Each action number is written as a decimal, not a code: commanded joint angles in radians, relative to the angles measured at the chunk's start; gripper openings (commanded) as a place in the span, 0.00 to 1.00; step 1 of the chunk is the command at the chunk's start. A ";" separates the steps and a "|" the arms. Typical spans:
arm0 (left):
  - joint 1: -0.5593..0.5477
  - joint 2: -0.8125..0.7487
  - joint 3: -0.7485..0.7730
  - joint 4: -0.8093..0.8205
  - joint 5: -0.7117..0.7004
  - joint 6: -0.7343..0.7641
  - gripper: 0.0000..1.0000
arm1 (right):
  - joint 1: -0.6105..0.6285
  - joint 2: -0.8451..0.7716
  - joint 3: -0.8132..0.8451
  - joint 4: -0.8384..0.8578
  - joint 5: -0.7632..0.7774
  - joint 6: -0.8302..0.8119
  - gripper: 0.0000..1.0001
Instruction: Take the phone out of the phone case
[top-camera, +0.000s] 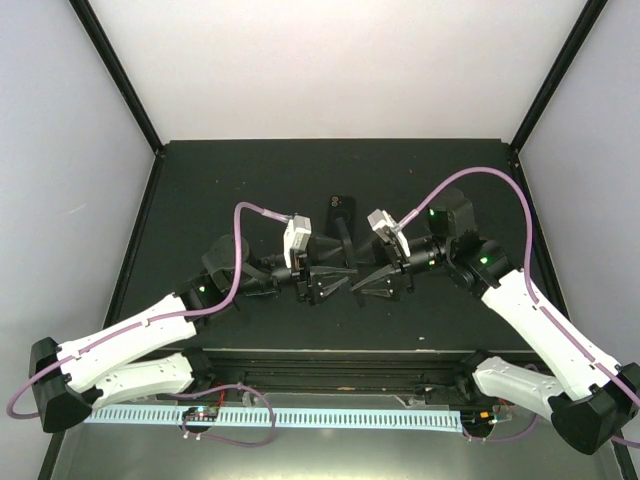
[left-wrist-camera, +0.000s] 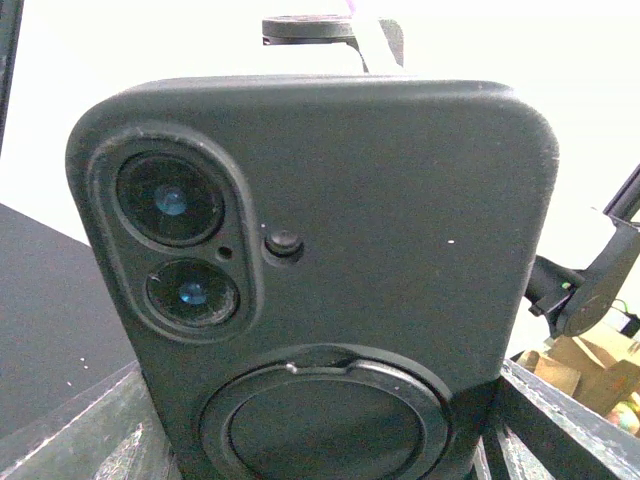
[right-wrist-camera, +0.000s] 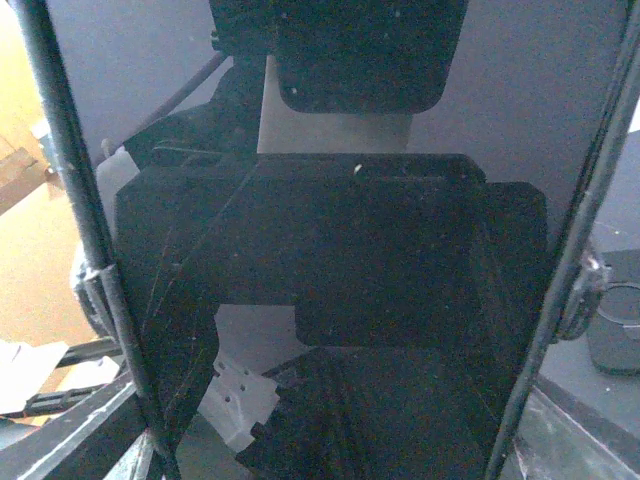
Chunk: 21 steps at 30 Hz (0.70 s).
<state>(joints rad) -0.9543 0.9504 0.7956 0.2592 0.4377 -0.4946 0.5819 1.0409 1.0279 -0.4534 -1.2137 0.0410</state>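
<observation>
- The fingers (left-wrist-camera: 70, 440) of the left gripper (top-camera: 325, 288) flanked the lower part of the phone case (left-wrist-camera: 400, 250), one at each bottom corner of the left wrist view. The case sat clamped between them across its width.
- The fingers (right-wrist-camera: 95, 440) of the right gripper (top-camera: 372, 285) stood apart at the two lower corners of the right wrist view. Dark shapes crowded close to the lens between them, and I could not tell whether the pads pressed on anything.
- From above, the two grippers faced each other over the middle of the black table (top-camera: 250, 180), tips near one another but apart.
- The phone case was held up off the table. From above it showed as a dark slab rising just beyond the gap between the two grippers.
- Its back was turned to the left wrist camera and filled most of that view, upright, with a white wall behind it.
- The phone (left-wrist-camera: 170, 200) was inside the case: two round lenses, one above the other, showed through the raised oval cut-out at the upper left of the back. A small round flash sat just beside them.
- A flat round ring (left-wrist-camera: 325, 410) lay on the lower middle of the case back, partly cut off by the bottom edge of the view.
- A purple cable (top-camera: 470, 175) arched over the right arm, and a second one looped over the left arm.
</observation>
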 joint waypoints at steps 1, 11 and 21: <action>0.005 -0.017 0.018 0.081 -0.029 0.007 0.44 | 0.008 0.000 0.008 0.008 0.014 -0.016 0.70; 0.005 -0.117 -0.011 -0.198 -0.383 0.046 0.99 | 0.007 -0.037 0.013 -0.070 0.517 -0.116 0.59; 0.005 0.043 0.030 -0.143 -0.557 -0.080 0.87 | 0.008 -0.050 -0.027 -0.038 0.964 -0.116 0.54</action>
<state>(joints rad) -0.9543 0.9157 0.7704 0.1043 -0.0204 -0.5125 0.5835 1.0149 1.0008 -0.5476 -0.4500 -0.0662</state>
